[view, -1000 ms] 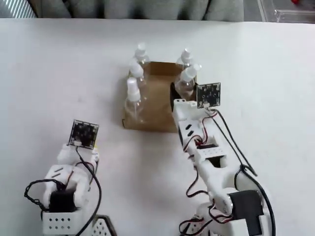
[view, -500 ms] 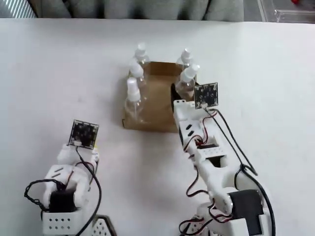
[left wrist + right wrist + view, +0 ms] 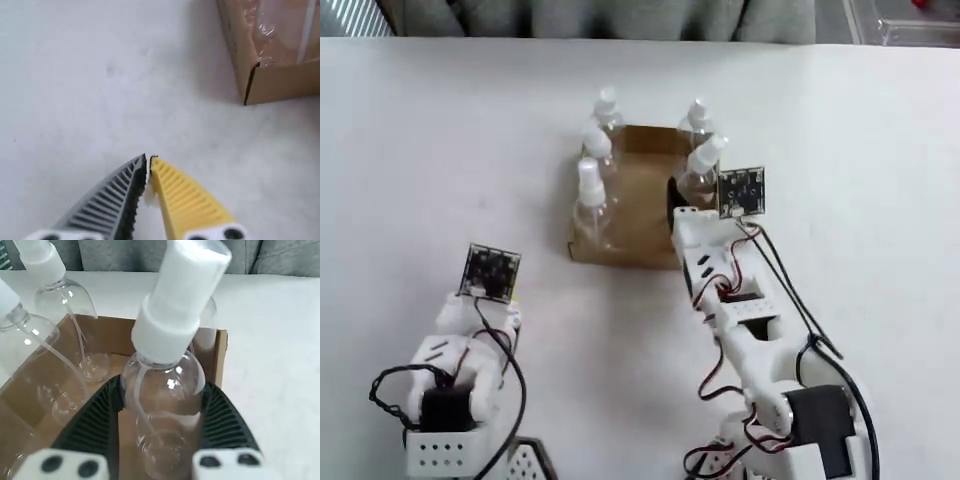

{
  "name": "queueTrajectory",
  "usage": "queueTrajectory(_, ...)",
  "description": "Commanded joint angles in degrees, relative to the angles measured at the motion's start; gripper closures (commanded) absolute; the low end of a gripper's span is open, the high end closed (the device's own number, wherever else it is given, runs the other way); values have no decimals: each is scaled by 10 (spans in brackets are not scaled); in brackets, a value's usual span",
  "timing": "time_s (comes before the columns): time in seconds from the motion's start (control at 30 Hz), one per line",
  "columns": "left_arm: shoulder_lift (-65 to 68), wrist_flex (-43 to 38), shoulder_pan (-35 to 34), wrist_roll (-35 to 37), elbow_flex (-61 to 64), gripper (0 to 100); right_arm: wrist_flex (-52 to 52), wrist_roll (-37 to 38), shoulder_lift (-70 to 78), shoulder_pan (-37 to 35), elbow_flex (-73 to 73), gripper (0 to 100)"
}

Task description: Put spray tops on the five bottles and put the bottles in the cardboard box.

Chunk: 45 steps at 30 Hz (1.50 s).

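Gripped bottle (image 3: 698, 170) has tilted; five bottles (image 3: 591, 195), one cardboard box (image 3: 640, 205).

**White surface (image 3: 440, 150), one box on it**

Runs white and matt across the whole high view, up to a straight far edge. Carries a cardboard box (image 3: 620, 255) near the middle, a little toward the far side, open side up, flat on its bottom. Shows, from the left wrist, one corner of that box resting flush on the white, with a soft shadow beside the wall and a few faint specks on the bare part. Bears the left arm base (image 3: 440, 450) and the right arm base (image 3: 800, 440) along the near edge, well apart, both short of the box.
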Motion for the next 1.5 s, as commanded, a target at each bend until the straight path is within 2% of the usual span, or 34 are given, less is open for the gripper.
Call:
queueTrajectory(0.0, -1, 4, -4, -6, -1, 977, 1, -4, 0, 1, -15, 984)
queueTrajectory(0.3, -1, 4, -4, -8, -1, 977, 6, -4, 64, 5, -37, 984)
queueTrajectory(1.17, -1, 4, -4, -8, -1, 977, 6, 0, 65, 6, -36, 979)
queueTrajectory(1.23, -1, 4, -4, -8, -1, 977, 6, 0, 65, 6, -36, 961)
queueTrajectory(1.4, -1, 4, -4, -8, -1, 977, 8, 0, 69, 6, -34, 844)
queueTrajectory(1.47, -1, 4, -4, -8, -1, 977, 8, 1, 69, 5, -33, 837)
